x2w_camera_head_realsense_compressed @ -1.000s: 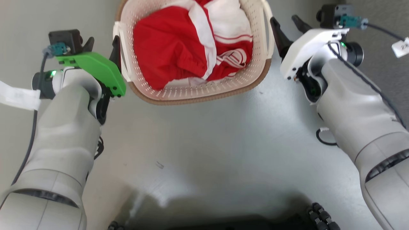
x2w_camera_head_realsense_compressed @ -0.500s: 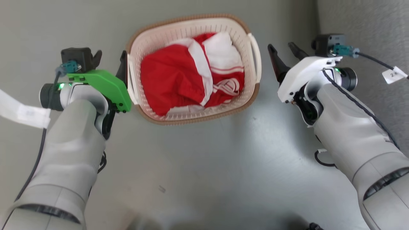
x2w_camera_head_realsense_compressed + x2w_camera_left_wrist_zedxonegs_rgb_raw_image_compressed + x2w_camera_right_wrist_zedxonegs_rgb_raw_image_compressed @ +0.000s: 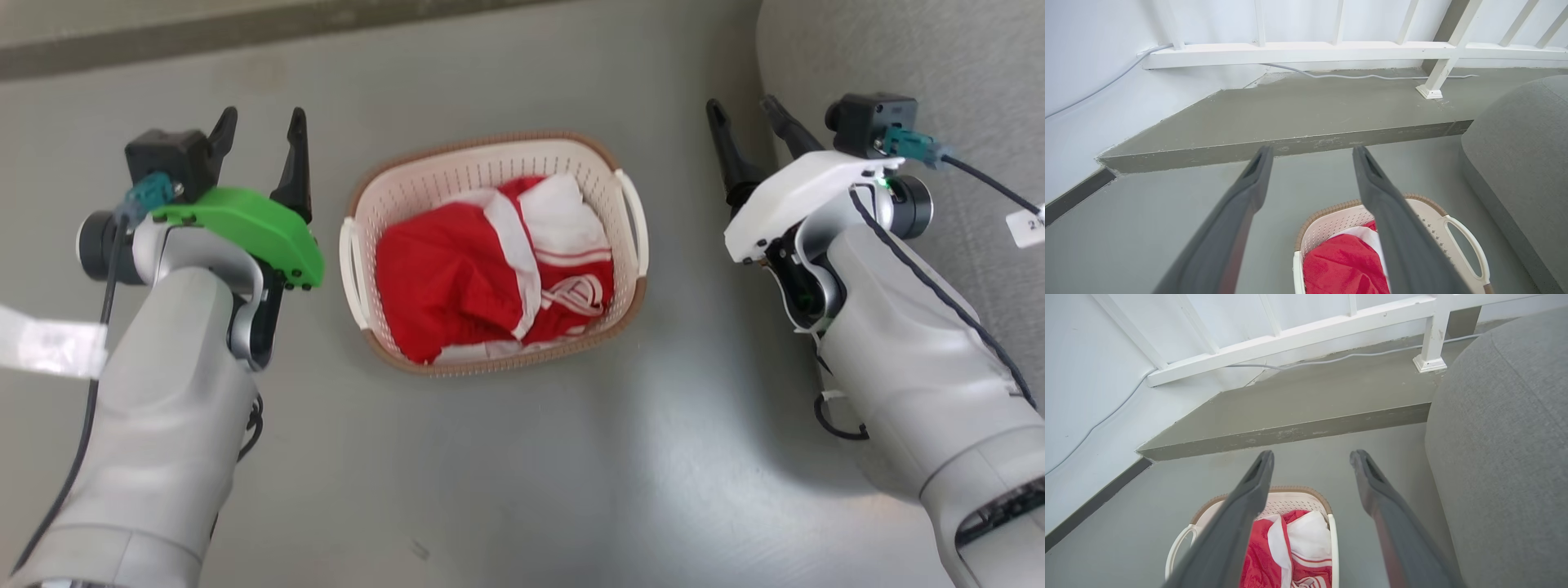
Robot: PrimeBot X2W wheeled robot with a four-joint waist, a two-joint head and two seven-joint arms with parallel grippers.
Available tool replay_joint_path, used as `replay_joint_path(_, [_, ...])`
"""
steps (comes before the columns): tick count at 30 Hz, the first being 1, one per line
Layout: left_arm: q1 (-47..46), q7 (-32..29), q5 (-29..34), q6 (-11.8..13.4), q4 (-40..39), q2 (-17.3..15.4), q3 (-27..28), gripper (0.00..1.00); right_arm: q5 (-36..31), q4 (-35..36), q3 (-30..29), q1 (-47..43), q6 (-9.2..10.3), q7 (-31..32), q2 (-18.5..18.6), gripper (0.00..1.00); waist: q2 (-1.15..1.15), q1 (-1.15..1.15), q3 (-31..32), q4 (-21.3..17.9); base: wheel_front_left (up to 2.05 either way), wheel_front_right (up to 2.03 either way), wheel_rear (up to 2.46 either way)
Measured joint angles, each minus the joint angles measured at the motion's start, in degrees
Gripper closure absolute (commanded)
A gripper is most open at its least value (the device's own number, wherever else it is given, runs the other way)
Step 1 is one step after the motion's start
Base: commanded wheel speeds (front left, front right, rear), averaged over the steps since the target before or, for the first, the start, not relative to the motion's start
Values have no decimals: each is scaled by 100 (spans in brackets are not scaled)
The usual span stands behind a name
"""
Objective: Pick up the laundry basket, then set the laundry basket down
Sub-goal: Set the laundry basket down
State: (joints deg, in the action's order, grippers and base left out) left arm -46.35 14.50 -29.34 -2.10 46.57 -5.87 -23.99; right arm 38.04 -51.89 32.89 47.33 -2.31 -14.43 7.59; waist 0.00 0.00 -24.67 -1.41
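Grey floor (image 3: 522, 474) carries the laundry basket (image 3: 482, 167) between the left gripper (image 3: 264, 116) and the right gripper (image 3: 741, 103). Both gape released, touching nothing.

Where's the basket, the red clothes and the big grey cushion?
basket (image 3: 490, 167), head view, on its holey far wall.
red clothes (image 3: 433, 286), head view, on the plain red part.
grey cushion (image 3: 1506, 457), right wrist view, on its rounded side.

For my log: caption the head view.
Laundry basket of red clothes on floor between open left tool and right tool.
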Motion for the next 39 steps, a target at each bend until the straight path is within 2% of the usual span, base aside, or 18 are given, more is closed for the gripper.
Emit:
replay_joint_path(7, [606, 1, 301, 201, -813, -51, 223, 0, -363, 693, -279, -466, 299, -1, 93, 0, 0, 0, 456, -36, 0, 0, 0])
replay_joint_path(15, [1451, 1, 521, 414, -1555, -23, 398, 0, -703, 1296, -524, -1263, 546, 0, 209, 0, 0, 0, 972, -70, 0, 0, 0])
replay_joint_path(39, [3720, 0, 956, 666, -2973, 60, 519, 0, -1189, 2492, -805, -3315, 805, 0, 304, 0, 0, 0, 2107, -40, 0, 0, 0])
